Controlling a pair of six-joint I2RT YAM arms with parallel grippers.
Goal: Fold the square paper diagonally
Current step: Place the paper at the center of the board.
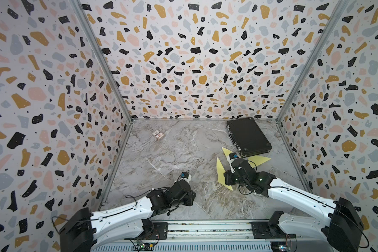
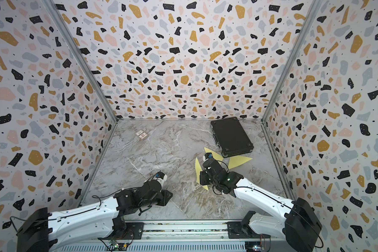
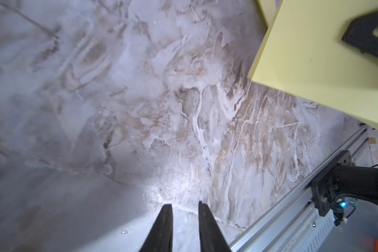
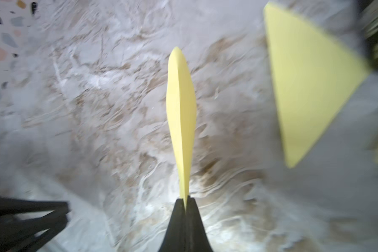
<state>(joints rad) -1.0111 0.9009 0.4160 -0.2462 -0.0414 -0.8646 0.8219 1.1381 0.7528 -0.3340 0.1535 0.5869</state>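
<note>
Right jaws: closed on an edge of the yellow square paper (image 4: 181, 109), which rises thin and edge-on from between them. Left jaws: slightly parted, nothing between them, over bare marble-pattern tabletop (image 1: 162, 161) towards 6 o'clock. Paper, in both top views: partly raised beneath the right wrist at 3 o'clock of the tabletop, one corner lying just beside the near edge of a black hard case (image 1: 248, 136) at 1 o'clock; small printed box (image 1: 158, 134) at 11 o'clock, well apart.
</note>
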